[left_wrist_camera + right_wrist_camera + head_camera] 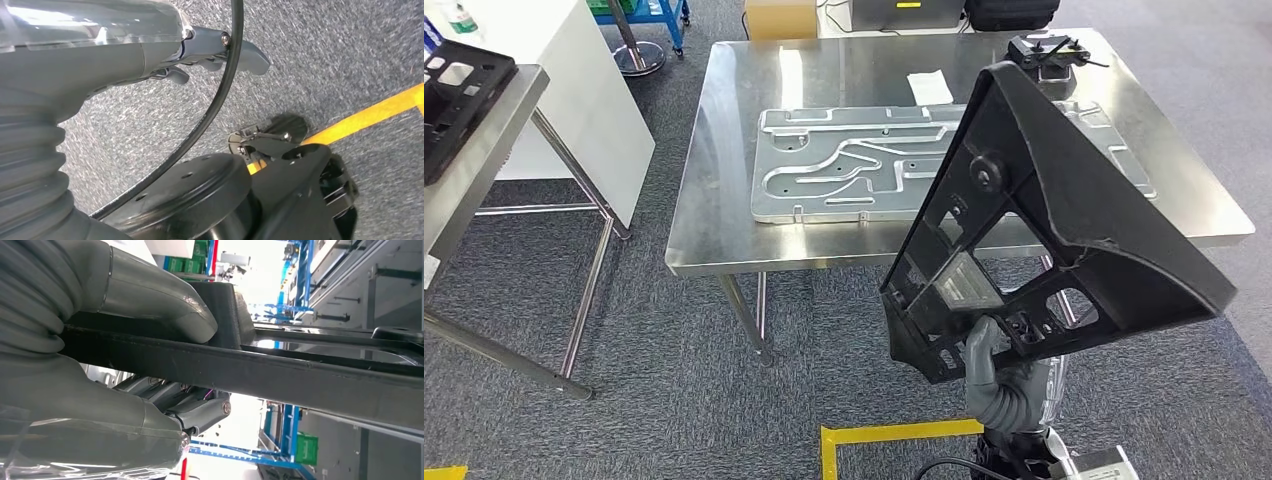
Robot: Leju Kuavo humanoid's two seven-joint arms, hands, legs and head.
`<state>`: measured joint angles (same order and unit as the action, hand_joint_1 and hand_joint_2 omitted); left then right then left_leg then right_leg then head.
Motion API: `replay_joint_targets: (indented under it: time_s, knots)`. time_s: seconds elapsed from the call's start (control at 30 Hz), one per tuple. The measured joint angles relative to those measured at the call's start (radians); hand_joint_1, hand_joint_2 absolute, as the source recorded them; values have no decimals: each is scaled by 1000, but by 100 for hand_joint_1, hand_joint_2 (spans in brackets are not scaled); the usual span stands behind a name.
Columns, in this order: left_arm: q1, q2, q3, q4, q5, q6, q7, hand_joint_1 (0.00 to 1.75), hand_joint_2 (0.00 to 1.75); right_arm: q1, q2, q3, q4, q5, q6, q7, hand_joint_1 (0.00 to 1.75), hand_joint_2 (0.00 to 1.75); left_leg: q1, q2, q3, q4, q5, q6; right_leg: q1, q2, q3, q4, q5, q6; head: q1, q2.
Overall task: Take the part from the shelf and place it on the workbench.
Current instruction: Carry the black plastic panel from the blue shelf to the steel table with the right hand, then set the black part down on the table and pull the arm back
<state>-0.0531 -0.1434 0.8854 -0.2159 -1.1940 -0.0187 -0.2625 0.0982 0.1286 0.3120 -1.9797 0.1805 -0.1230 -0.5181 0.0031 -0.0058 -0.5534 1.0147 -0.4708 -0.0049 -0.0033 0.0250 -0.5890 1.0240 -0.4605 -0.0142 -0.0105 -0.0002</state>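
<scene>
steel workbench (724, 180) on grey carpet (664, 400), metal plate (844, 165) on top

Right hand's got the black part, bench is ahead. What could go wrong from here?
1. The right hand grips the part at one low corner, with most of it standing above; it may tip or slip.
2. A metal plate and a small black fixture already lie on the workbench; the part could land on them.
3. The part blocks much of the head view, so the drop spot may be misjudged.
</scene>
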Motion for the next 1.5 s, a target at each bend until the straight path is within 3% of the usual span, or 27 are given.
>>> replay_joint_targets:
  time_s: [0.07, 0.17, 0.23, 0.3, 0.37, 0.4, 0.43, 0.47, 0.53, 0.57, 0.6, 0.73, 0.8, 0.87, 0.9, 0.93, 0.97, 1.03, 1.1, 1.17, 1.23, 1.3, 1.33, 1.4, 1.43, 1.47, 1.5]
  knots:
    - [0, 0, 2, 0, 0, 0, 0, 0, 175, 0, 0, 0, 0, 0, 0, 0, 175, 175, -2, 0, -1, 3, -1, 4, -2, 0, 0, -2, 1, 5, 0, 0]
    - [0, 0, 6, 0, 0, 0, 0, 0, 175, 0, 0, 0, 0, 0, -1, 0, 175, 175, -6, 0, -3, 4, -4, 20, -8, 1, 2, -7, 3, 18, -2, 0]
    - [-1, 0, 6, 0, 0, 0, -2, 0, 175, 0, 0, 0, 0, 0, -3, 0, 175, 175, 2, 3, 10, -17, 4, 28, -6, -3, 3, 0, -3, 24, -1, 0]
    - [0, -1, 7, 0, 0, 0, -3, 0, 175, 0, 0, 0, 0, 0, -6, 0, 175, 175, 10, 8, 26, -39, 13, 35, -8, -9, -26, 65, -41, 32, 3, 0]
    - [0, -1, 7, 0, -1, -1, -3, 0, 175, 1, -1, 0, 1, 6, -8, -1, 175, 175, 11, 12, 29, -43, 13, 36, -16, -13, -93, 189, -97, 42, 6, 0]
    - [0, -1, 8, 0, -1, -2, -3, 0, 175, 2, -1, 0, 2, 12, -11, -2, 175, 175, 13, 13, 31, -43, 11, 33, -22, -14, -122, 238, -111, 48, 6, 0]
    - [1, -1, 8, 0, -2, -3, -3, 0, 175, 3, -2, 0, 3, 21, -15, -3, 175, 175, 17, 14, 33, -41, 7, 29, -28, -16, -135, 255, -105, 54, 6, 0]
    - [1, -1, 8, 0, -2, -4, -3, 0, 175, 2, -2, 0, 3, 31, -20, -5, 175, 175, 22, 14, 37, -39, 2, 22, -34, -19, -126, 233, -80, 61, 6, 0]
    - [1, -1, 8, 0, -5, -8, -2, 0, 175, -1, -2, 1, 2, 47, -28, -6, 175, 175, 34, 14, 44, -27, -14, 0, -46, -28, -67, 115, -14, 79, 8, 0]
    - [1, 0, 9, 0, -7, -10, -1, 0, 175, -5, -2, 2, -1, 55, -31, -4, 175, 175, 36, 14, 45, -18, -24, -12, -47, -29, -41, 63, 4, 79, 12, 0]
    - [0, 1, 10, 0, -8, -11, -1, 0, 175, -9, -3, 3, -7, 61, -33, 2, 175, 175, 36, 14, 44, -11, -32, -22, -47, -29, -26, 32, 7, 73, 15, 0]
    - [-3, 2, 15, 0, -11, -14, 0, 0, 175, -30, -3, 9, -41, 73, -35, 28, 175, 175, 40, 15, 55, -10, -48, -47, -37, -20, -18, 30, -14, 24, 7, 0]
    - [-4, 2, 15, 0, -11, -14, 0, 0, 175, -41, -3, 13, -55, 77, -35, 36, 175, 175, 42, 15, 31, 56, -83, -49, -34, -19, -6, 26, -21, 7, 0, 0]
    - [-4, 2, 17, 0, -11, -15, 0, 0, 175, -47, -3, 18, -59, 81, -35, 39, 175, 175, 37, 14, -48, 199, -137, -43, -25, -20, 3, 25, -30, -6, -6, 0]
    - [-4, 2, 18, 0, -11, -15, 0, 0, 175, -47, -3, 20, -59, 81, -35, 41, 175, 175, 33, 14, -90, 264, -152, -38, -19, -19, 8, 26, -35, -12, -7, 0]
    - [-5, 2, 20, 0, -11, -16, 0, 0, 175, -47, -3, 22, -59, 82, -35, 42, 175, 175, 28, 14, -118, 298, -147, -32, -12, -18, 14, 26, -40, -16, -8, 0]
    - [-6, 2, 21, 0, -11, -16, 1, 0, 175, -47, -3, 23, -59, 82, -35, 42, 175, 175, 23, 13, -128, 291, -121, -23, -6, -16, 23, 26, -46, -19, -8, 0]
    - [-5, 2, 23, 0, -12, -16, 4, 0, 175, -47, -3, 24, -59, 82, -35, 42, 175, 175, 6, 9, -100, 182, -28, 9, 4, -11, 43, 24, -59, -24, -9, 0]
    - [-2, 6, 26, 0, -14, -16, 7, 0, 175, -46, -3, 25, -59, 82, -36, 42, 175, 175, -10, 5, -63, 81, 25, 42, 9, -8, 55, 22, -70, -22, -1, 0]
    - [0, 9, 29, 0, -18, -16, 8, 0, 175, -45, -3, 25, -58, 82, -36, 39, 175, 175, -19, 5, -48, 46, 20, 55, 5, -7, 54, 18, -72, -14, 0, 0]
    - [1, 8, 30, 0, -21, -16, 8, 0, 175, -43, -4, 25, -57, 81, -36, 35, 175, 175, -16, 5, -31, 12, 19, 51, 4, -10, 60, 9, -74, -4, -7, 0]
    - [2, 7, 31, 0, -22, -16, 8, 0, 175, -44, -6, 25, -56, 80, -36, 28, 175, 175, -6, 7, -2, -23, 24, 46, 6, -14, 49, 44, -93, 6, -3, 0]
    - [2, 7, 31, 0, -22, -16, 8, 0, 175, -44, -6, 25, -54, 79, -36, 25, 175, 175, -2, 8, 11, -34, 23, 44, 4, -15, 23, 92, -113, 10, -1, 0]
    - [0, 6, 31, 0, -22, -15, 8, 0, 175, -39, -9, 25, -48, 79, -38, 22, 175, 175, 0, 8, 25, -37, 12, 43, -4, -17, -57, 214, -150, 19, 2, 0]
    - [0, 5, 31, 0, -23, -15, 9, 0, 175, -36, -10, 25, -45, 79, -38, 21, 175, 175, 1, 8, 32, -36, 4, 41, -9, -18, -89, 252, -149, 24, 2, 0]
    - [0, 4, 31, 0, -23, -15, 9, 0, 175, -32, -11, 25, -42, 79, -39, 20, 175, 175, 2, 8, 41, -33, -5, 38, -14, -19, -105, 256, -128, 29, 2, 0]
    - [1, 4, 31, 0, -23, -15, 10, 0, 175, -30, -12, 25, -39, 79, -40, 19, 175, 175, 5, 8, 51, -30, -14, 33, -18, -21, -100, 221, -87, 34, 2, 0]
